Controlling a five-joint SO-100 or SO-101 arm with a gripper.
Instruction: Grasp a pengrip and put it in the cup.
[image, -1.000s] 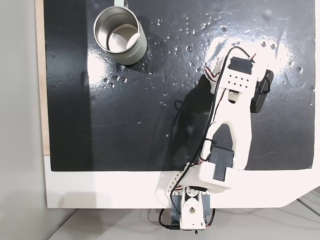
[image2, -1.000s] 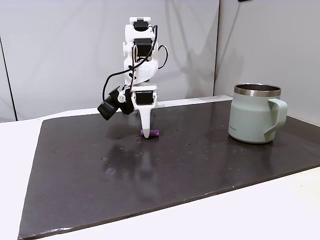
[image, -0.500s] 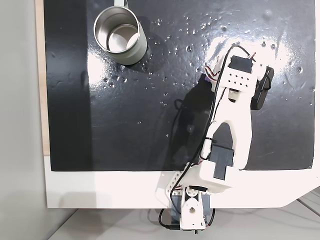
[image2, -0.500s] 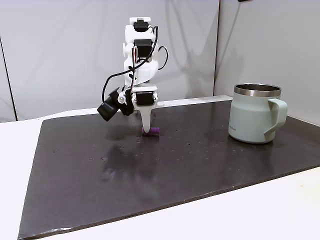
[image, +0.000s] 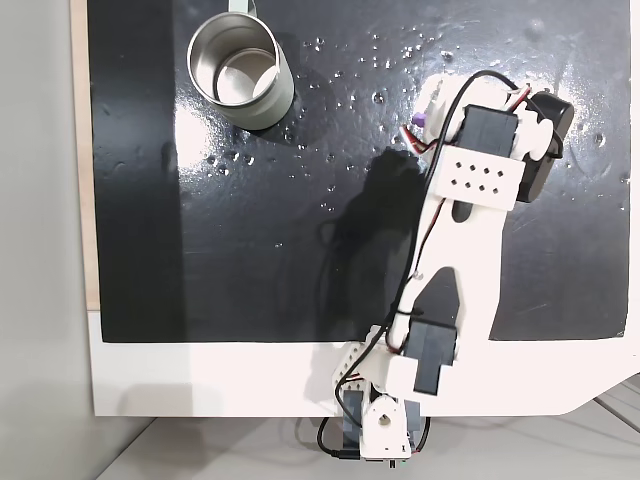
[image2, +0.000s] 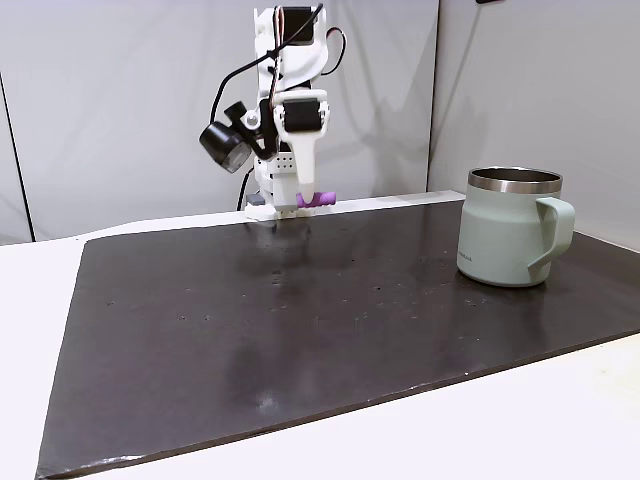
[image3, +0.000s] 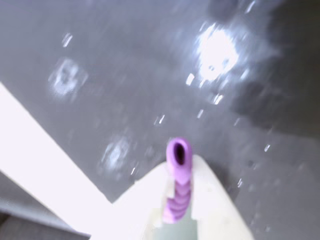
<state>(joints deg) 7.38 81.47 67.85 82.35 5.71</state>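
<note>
The pengrip (image2: 318, 199) is a small ribbed purple tube, held in the air well above the black mat. My gripper (image2: 296, 206) is shut on it, and its end sticks out to the left of the white fingers. From above, the pengrip (image: 416, 122) shows as a purple spot at the tip of my gripper (image: 425, 113), right of centre. In the wrist view the pengrip (image3: 178, 197) lies clamped between the white fingers of my gripper (image3: 179, 164), open end forward. The cup (image: 240, 70) stands upright at the mat's top left; in the side fixed view the cup (image2: 510, 229) is at the right, handle to the right.
A wet-looking black mat (image: 250, 230) covers most of the white table (image: 220, 380). The mat (image2: 300, 330) carries only the cup. The arm's base (image: 385, 425) sits at the table's near edge. Grey walls stand behind the table in the side view.
The arm has risen from the mat with the pengrip in the gripper. The tube was resting on the mat a second ago and now hangs high above it.
</note>
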